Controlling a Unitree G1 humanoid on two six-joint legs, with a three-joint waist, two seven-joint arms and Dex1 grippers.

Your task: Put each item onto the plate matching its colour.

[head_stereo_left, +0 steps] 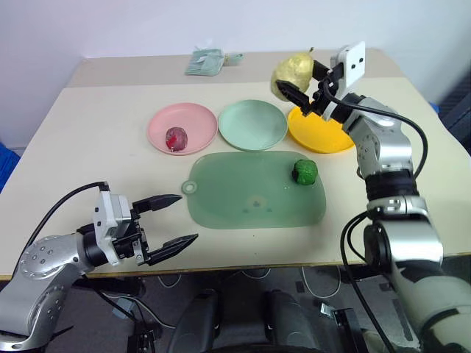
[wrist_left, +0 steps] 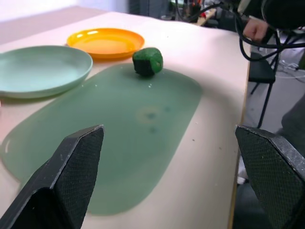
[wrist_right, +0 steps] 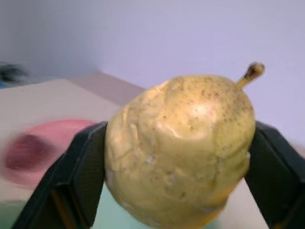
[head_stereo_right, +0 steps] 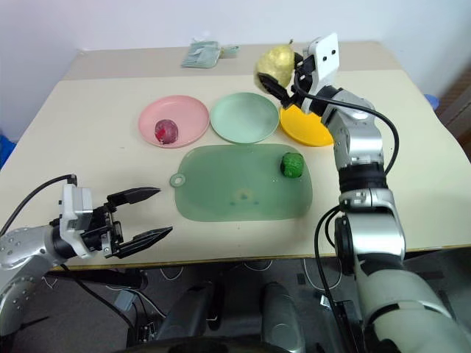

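My right gripper (head_stereo_left: 303, 88) is shut on the pale yellow bumpy fruit (head_stereo_left: 293, 71), holding it in the air above the far edge of the yellow-orange plate (head_stereo_left: 318, 131). In the right wrist view the yellow fruit (wrist_right: 178, 150) sits between both fingers (wrist_right: 78, 176), stem up. The dark red fruit (head_stereo_left: 176, 137) lies in the pink plate (head_stereo_left: 182, 128). The mint green plate (head_stereo_left: 252, 124) between them is bare. The dark green knobbly ball (head_stereo_left: 305, 171) rests on the right end of the translucent green mat (head_stereo_left: 254, 190). My left gripper (head_stereo_left: 173, 220) hangs open over the table's near left edge, holding nothing.
A small greenish packet (head_stereo_left: 206, 61) lies at the far side of the table. The table's right edge and a person's hand (wrist_left: 255, 28) beyond it appear in the left wrist view. Cables hang under the table's front edge.
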